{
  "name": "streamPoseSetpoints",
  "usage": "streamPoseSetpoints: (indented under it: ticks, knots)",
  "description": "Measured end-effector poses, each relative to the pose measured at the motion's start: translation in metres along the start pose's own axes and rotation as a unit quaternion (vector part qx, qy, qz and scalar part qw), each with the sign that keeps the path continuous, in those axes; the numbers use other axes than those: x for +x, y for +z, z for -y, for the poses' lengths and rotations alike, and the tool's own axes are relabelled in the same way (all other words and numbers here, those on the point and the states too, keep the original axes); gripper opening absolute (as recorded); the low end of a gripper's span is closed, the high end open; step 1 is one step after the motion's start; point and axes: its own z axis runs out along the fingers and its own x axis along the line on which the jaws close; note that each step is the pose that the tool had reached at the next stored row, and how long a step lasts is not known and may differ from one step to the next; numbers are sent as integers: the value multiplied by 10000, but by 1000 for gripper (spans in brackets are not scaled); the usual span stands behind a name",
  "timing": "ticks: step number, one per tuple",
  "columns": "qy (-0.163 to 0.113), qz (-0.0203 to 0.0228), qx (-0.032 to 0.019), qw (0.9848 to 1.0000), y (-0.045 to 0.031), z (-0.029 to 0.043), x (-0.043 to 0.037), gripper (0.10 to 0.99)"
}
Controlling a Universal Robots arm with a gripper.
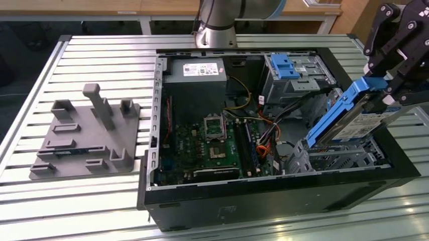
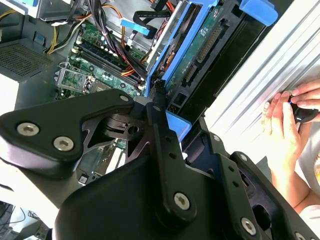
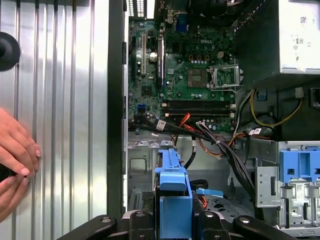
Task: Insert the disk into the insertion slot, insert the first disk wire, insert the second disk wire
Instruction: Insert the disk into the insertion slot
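Black linkage of the gripper point(image 3: 172, 222) sits closest, its jaws clamped on the upper end of the disk point(image 1: 348, 118), pinching the blue carrier from both sides. From where I stand the disk hangs steeply tilted. Its long axis runs from the jaws high at the exterior view's right down and leftward to the insertion slot point(image 1: 342, 155). The lower end is right at the mouth of that low perforated cage, though I cannot tell whether it touches.

That cage sits in the near right corner of the open computer case point(image 1: 268, 188), which lies on its side on the slatted metal surface point(image 1: 100, 50). Inside the case are a green motherboard point(image 1: 214, 145), a power supply point(image 1: 198, 70) at the far wall, and a taller bay point(image 1: 298, 80) with a blue latch point(image 1: 285, 68). Loose cables point(image 1: 264, 120) run between board and bays.

Beside the case, at the exterior view's left, stands a grey fixture point(image 1: 84, 145) with upright posts. In both wrist views a person's hand point(image 3: 15, 160) rests on the slats just outside the case wall.
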Motion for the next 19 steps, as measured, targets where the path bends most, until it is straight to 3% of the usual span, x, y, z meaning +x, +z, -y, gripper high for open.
streamPoseSetpoints:
  ticks: [19]
  knots:
    - [-1, 0, -1, 10000, 99, 6, 7, 365]
